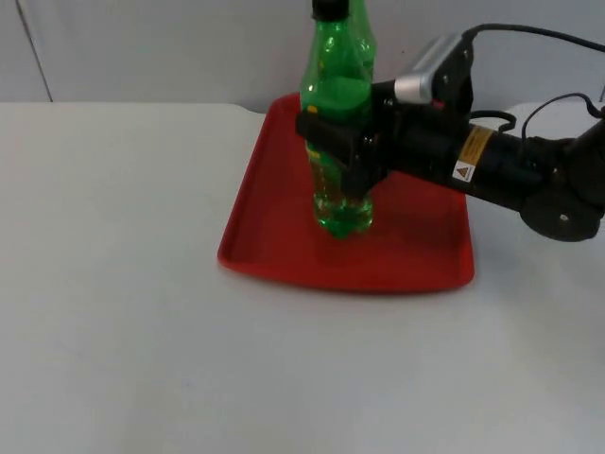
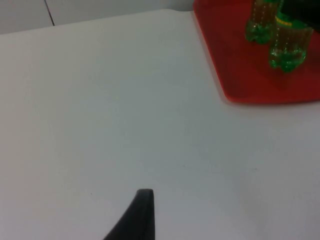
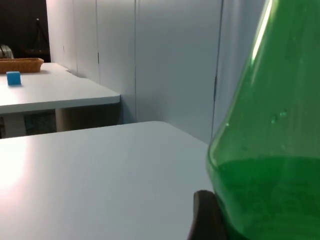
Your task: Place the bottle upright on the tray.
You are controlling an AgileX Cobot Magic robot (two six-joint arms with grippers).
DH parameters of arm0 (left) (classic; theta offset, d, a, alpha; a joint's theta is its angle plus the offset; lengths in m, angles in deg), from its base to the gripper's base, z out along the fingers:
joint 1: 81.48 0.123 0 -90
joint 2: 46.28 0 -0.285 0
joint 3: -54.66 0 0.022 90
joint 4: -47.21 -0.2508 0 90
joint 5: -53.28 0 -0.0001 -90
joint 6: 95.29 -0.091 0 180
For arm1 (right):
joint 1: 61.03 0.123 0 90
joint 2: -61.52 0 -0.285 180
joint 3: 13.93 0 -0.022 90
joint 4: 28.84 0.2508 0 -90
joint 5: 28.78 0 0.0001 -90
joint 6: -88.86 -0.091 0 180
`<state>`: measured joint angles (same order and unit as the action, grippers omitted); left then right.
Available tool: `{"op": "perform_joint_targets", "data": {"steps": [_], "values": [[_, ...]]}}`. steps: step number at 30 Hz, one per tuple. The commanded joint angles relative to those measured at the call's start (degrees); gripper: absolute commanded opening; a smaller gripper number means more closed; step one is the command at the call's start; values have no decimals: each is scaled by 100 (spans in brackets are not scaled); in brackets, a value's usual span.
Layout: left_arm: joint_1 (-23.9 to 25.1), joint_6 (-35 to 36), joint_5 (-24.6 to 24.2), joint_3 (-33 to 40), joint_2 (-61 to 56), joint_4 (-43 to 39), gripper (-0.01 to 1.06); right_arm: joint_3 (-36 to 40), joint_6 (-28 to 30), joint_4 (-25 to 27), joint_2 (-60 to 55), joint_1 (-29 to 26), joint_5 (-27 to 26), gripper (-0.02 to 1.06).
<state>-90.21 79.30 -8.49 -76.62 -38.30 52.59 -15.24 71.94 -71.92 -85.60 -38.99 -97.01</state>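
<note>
The bottle [image 1: 338, 113] stands upright on the red tray [image 1: 274, 222], approx. in the tray's middle, its base down on the red surface. It is green, transparent, w/ a dark cap at top and some liquid inside. The right gripper [image 1: 333, 142] comes in from the right side and pinches the bottle at mid-height; its black fingers are pressed on both sides of the body. In the right wrist view the bottle [image 3: 270, 150] is very close, w/ one black fingertip [image 3: 205, 215] touching its side, and behind it are the white table [image 3: 100, 170] and the grey wall [image 3: 170, 60]; further back stands another table w/ a small blue block [image 3: 13, 78] and a basket [image 3: 20, 65]. The left arm waits apart from the tray. In the left wrist view the tray [image 2: 235, 65] w/ the bottle's base [image 2: 287, 50] is seen across bare table, and one black fingertip [image 2: 140, 215] of the left gripper is there, but if it is spread or pressed together I cannot tell.
</note>
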Motion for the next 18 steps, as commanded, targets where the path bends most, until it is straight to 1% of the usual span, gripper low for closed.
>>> {"op": "perform_joint_targets", "data": {"steps": [1, 3, 5, 9, 12, 18], "values": [[16, 35, 6, 23, -19, -10, 105, -52, -26, 145, -14, -27, -174, 0], [16, 35, 6, 23, -19, -10, 105, -52, -26, 397, -39, -27, -174, 0], [16, 35, 6, 23, -19, -10, 105, -52, -26, 429, -39, -27, -174, 0], [16, 35, 6, 23, -19, -10, 105, -52, 6, 429, -39, -27, -174, 0], [16, 35, 6, 23, -19, -10, 105, -52, 159, 383, -39, -27, -174, 0], [16, 35, 6, 23, -19, -10, 105, -52, 159, 267, -39, -27, -174, 0]]}}
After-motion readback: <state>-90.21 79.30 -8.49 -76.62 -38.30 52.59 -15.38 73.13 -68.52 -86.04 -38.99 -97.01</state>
